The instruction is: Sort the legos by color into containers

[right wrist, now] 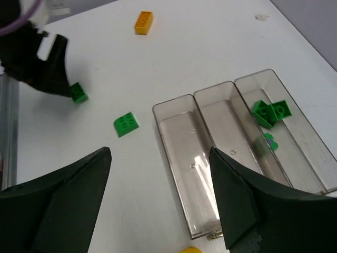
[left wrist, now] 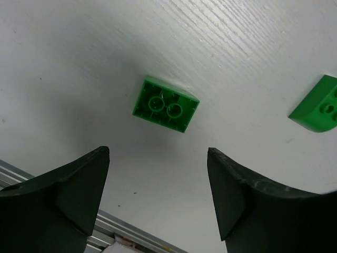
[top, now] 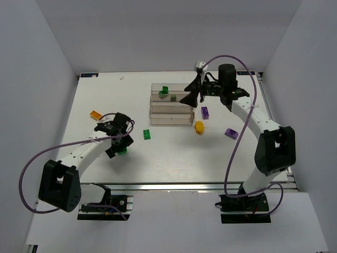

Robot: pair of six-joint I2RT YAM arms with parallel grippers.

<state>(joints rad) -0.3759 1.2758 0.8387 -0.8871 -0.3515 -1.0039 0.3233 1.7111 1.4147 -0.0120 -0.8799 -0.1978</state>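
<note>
Three clear containers point(top: 171, 120) form one block mid-table. The farthest one holds green legos point(top: 164, 93), which also show in the right wrist view point(right wrist: 271, 112). My right gripper point(top: 190, 92) hangs open and empty above the block's right end point(right wrist: 160, 158). My left gripper point(top: 118, 146) is open and empty, low over the table point(left wrist: 158, 158). An upside-down green lego point(left wrist: 165, 104) lies just ahead of its fingertips point(top: 122, 152). A second green lego point(top: 147, 135) lies to the right point(left wrist: 316, 105).
An orange lego point(top: 95, 114) lies at the left. A yellow lego point(top: 199, 127) and two purple legos point(top: 205, 112) point(top: 230, 133) lie right of the block. The table's front rail point(left wrist: 105, 226) is close under my left gripper.
</note>
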